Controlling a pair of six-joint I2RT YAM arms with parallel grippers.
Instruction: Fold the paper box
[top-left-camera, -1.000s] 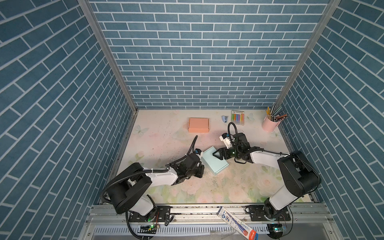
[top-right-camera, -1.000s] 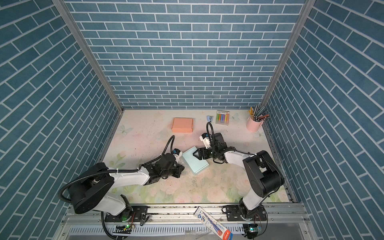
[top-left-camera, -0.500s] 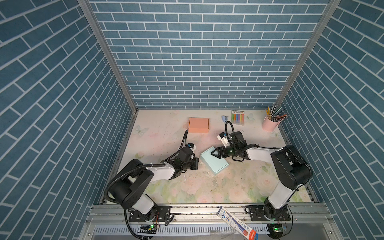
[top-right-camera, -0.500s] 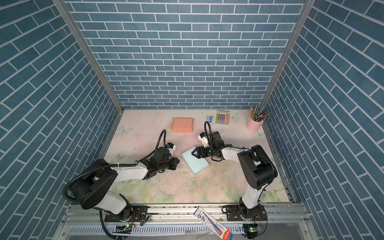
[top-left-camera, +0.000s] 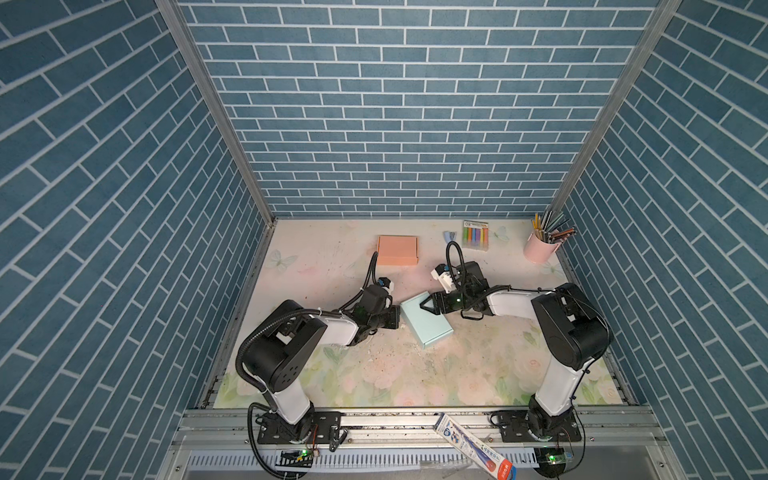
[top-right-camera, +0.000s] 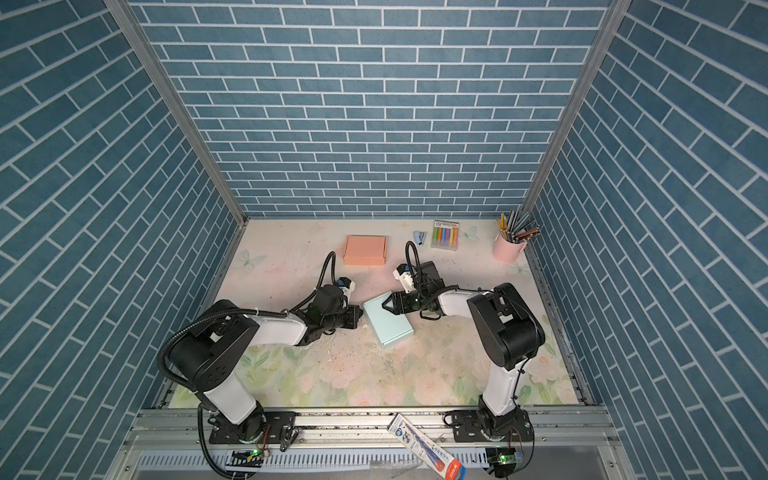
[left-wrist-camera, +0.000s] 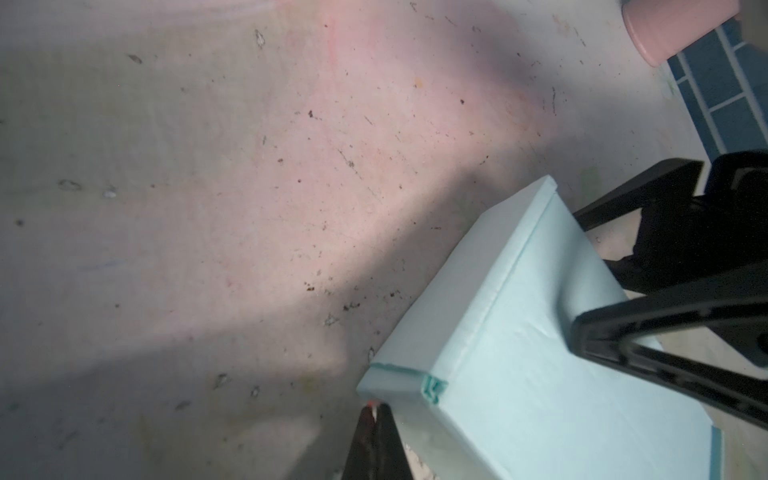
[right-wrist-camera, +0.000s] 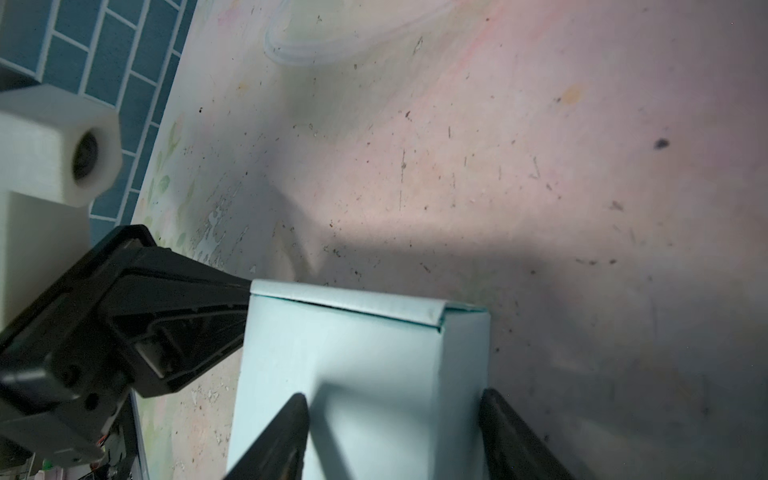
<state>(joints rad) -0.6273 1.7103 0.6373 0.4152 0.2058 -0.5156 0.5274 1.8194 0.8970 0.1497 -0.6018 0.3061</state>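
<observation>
The light-blue paper box (top-left-camera: 428, 322) is lying closed and flat near the middle of the floral surface (top-left-camera: 478, 374), turned askew to its edges. In the right wrist view a thin gap is showing under the lid's edge near one corner. The left gripper (top-left-camera: 395, 318) is reaching in low from the side of the left edge with its jaws pressed fully together and nothing between them. Its tip is sitting at the box's left wall, touching it or just short of it; which cannot be told. The right gripper (top-left-camera: 424, 305) is hovering over the box's far corner with its jaws standing well apart and gripping nothing. One finger (right-wrist-camera: 286, 432) is lying over the lid and the other is hanging just past the box's side. An orange box (top-left-camera: 397, 250) is resting near the far edge, and a pink pencil cup (top-left-camera: 539, 252) is standing in the far right corner.
</observation>
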